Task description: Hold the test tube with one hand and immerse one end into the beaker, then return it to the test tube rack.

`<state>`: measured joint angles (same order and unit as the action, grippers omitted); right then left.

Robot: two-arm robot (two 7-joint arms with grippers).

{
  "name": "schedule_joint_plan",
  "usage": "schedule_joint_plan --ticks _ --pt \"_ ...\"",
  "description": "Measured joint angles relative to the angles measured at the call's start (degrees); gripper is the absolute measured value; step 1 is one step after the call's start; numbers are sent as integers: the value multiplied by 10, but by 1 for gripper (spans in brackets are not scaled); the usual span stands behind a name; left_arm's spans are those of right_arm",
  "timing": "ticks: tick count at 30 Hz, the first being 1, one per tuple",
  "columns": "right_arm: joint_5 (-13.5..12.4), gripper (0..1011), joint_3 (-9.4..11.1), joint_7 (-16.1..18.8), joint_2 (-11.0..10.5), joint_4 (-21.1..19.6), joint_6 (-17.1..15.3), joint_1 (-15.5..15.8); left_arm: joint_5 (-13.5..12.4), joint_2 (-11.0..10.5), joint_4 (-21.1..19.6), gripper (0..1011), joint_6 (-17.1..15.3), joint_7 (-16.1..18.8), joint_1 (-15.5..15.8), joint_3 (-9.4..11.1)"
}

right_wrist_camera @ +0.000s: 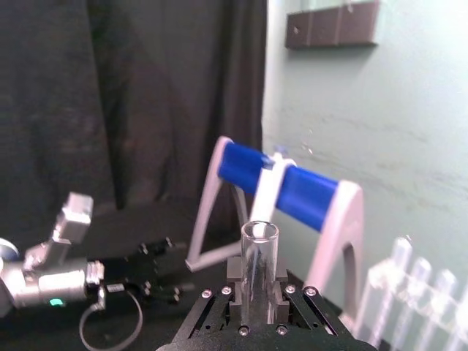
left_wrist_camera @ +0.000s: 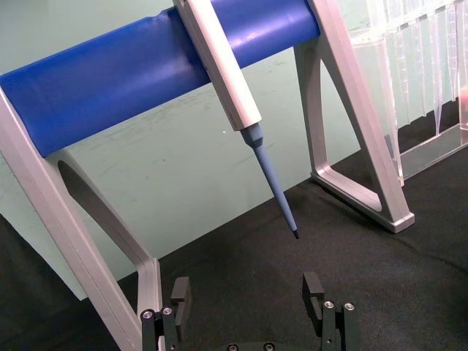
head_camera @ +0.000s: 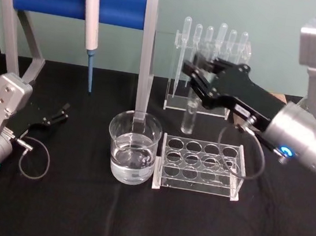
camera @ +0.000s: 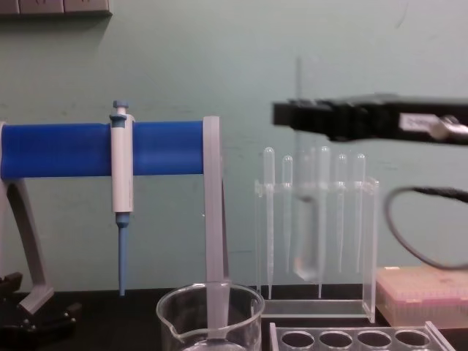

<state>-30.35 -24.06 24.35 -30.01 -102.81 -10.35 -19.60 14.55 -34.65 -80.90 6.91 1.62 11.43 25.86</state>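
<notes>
Twelve round holes in the rack (head_camera: 200, 165) stand empty in your head view. Just to its left, the beaker (head_camera: 133, 149) sits on the black desk (head_camera: 133, 219), holding clear liquid to roughly half its height.

Your right tool (head_camera: 194, 75) is clamped on the tube (head_camera: 190, 113), which hangs upright over the rack's far left corner, apart from the beaker. I cannot tell whether the tube holds any liquid. Behind it a clear stand carries a row of pipettes (head_camera: 211, 43), and the pipettor (head_camera: 91, 22) hangs tip down from the blue bar.

From the chest view you get what the head view hides. The tube's round bottom (camera: 308, 248) hangs well above the rack (camera: 358, 338), and a pink box (camera: 424, 292) sits at the right.

The right wrist view shows you the tube's open rim (right_wrist_camera: 259, 232) sticking up past the fingers (right_wrist_camera: 235, 276).

Your left tool (head_camera: 53, 117) rests low at the desk's left. Its wrist view shows the fingers (left_wrist_camera: 313, 289) spread wide with nothing between them, pointing toward the pipettor's blue tip.
</notes>
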Motion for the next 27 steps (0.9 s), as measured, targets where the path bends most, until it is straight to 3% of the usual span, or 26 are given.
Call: schedule_joint_plan --ticks 6,13,19,27 --pt "11 224 -30 4 30 21 -2 -35 0 0 0 1000 0 0 0 0" --pt "29 224 -68 10 76 79 23 -61 0 0 0 1000 0 0 0 0" --pt "48 224 -86 18 99 125 58 -59 0 0 0 1000 0 0 0 0" --pt "66 224 -93 22 115 167 93 -35 0 0 0 1000 0 0 0 0"
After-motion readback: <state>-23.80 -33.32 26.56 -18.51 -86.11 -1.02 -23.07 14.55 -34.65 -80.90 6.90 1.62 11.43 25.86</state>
